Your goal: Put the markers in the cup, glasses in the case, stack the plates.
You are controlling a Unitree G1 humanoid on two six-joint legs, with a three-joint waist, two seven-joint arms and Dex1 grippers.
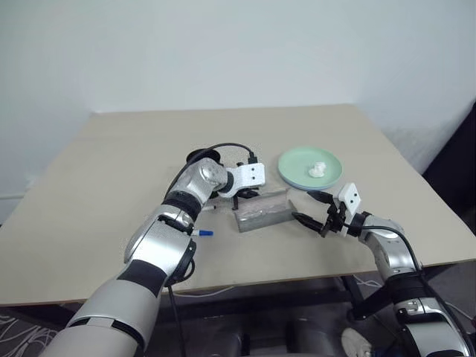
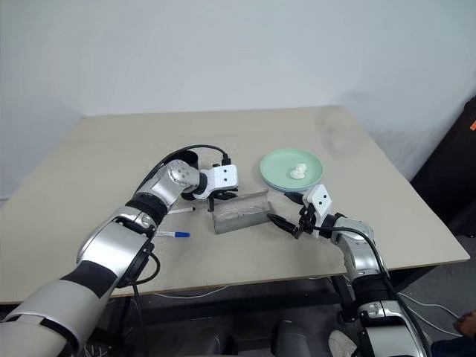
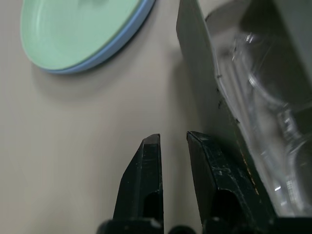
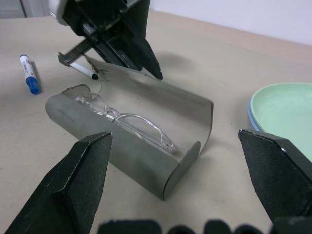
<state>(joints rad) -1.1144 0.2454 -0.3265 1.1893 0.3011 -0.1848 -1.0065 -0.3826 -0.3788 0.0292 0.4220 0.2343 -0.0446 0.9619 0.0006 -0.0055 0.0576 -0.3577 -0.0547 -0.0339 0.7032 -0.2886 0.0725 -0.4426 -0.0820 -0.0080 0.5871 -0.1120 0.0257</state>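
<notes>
A grey case (image 4: 131, 141) lies open on a beige table (image 1: 111, 163), clear glasses (image 4: 126, 119) resting inside it. Behind its raised lid, the left gripper (image 3: 170, 146) is nearly closed on nothing. Beside the case's other end, the right gripper (image 4: 178, 161) is spread wide and empty. The lid looks stiff and light (best pushed at its top edge), the glasses fragile.
</notes>
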